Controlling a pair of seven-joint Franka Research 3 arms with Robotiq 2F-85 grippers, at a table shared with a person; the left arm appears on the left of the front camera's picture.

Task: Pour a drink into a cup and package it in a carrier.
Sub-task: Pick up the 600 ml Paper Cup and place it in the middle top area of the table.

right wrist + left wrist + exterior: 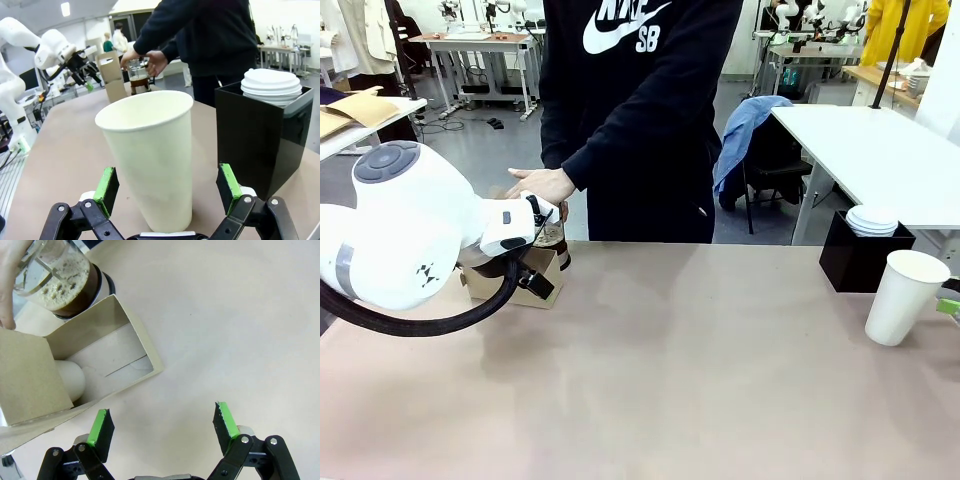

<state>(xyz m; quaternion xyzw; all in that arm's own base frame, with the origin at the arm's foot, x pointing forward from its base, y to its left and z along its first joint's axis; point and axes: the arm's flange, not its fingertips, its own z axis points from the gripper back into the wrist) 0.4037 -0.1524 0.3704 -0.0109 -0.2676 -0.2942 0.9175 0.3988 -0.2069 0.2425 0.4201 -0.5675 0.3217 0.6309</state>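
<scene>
A person's hand [542, 184] holds the glass press pot [552, 237] with its dark brown drink [70, 290] at the far left, just behind the brown cardboard carrier [480, 288]. My left gripper [162, 425] hangs open over the table beside the carrier [100, 355], with nothing between its fingers. A white rounded object [70, 380] lies in the carrier under its handle flap. At the right, the lidless white paper cup [905, 296] stands upright. My right gripper [167, 192] is open with the cup [150, 155] just ahead of its green pads.
A black open-topped box [860, 262] holding a stack of white lids [873, 219] stands just behind the cup; the box [260, 140] is close to one finger. The person stands at the table's far edge.
</scene>
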